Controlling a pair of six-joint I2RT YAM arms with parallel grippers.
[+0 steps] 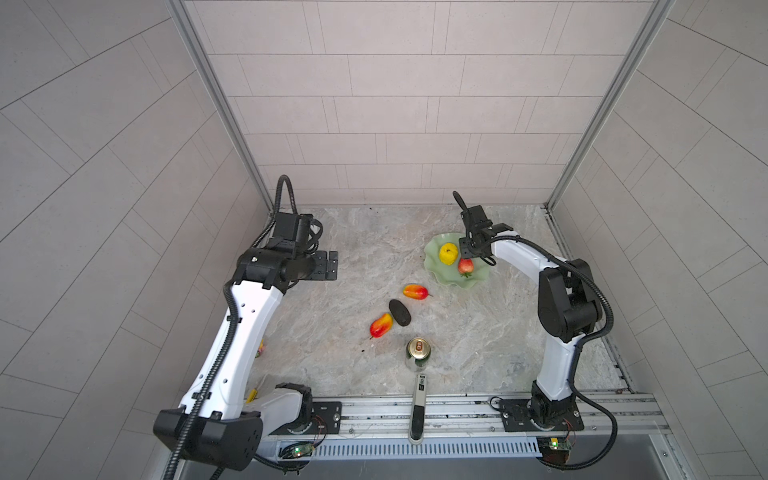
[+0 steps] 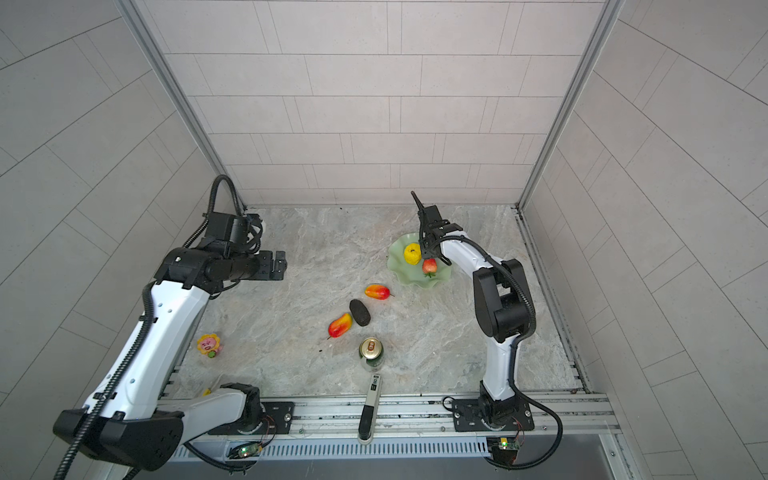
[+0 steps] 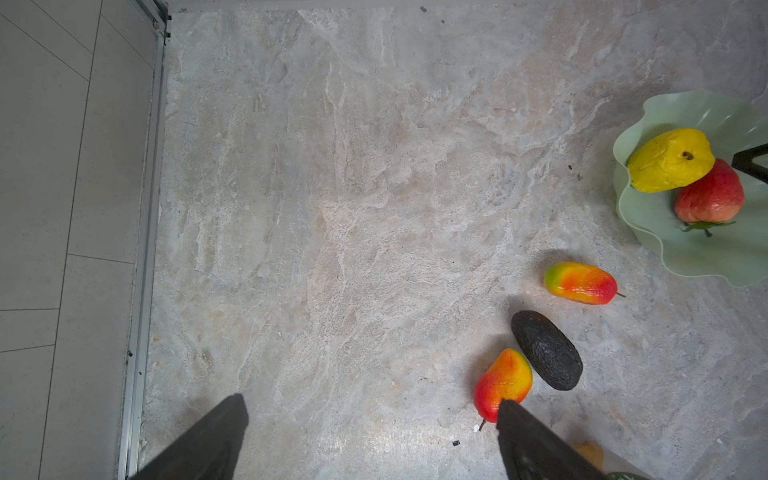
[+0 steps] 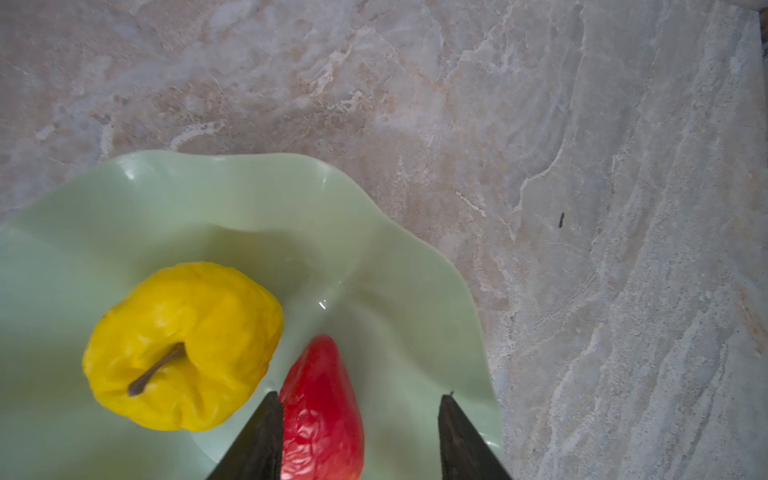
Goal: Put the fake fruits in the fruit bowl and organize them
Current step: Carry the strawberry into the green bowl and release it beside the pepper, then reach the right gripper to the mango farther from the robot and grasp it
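The fruit bowl [image 1: 451,279] holds the yellow fruit [image 1: 449,253] and strawberry [image 1: 466,266]; two mangoes [image 1: 415,291] [image 1: 381,325] and a dark oval [image 1: 400,312] lie outside it. Only the right wrist view shows the right gripper [image 4: 360,395] parted around the strawberry; the left gripper [image 3: 370,398] is spread wide.

The left arm [image 1: 245,332] is raised and bent at the elbow. The left gripper [image 3: 370,403] has its jaws wide apart. The right arm [image 1: 557,365] arches forward. The right gripper [image 4: 360,397] points downward with its jaws parted.
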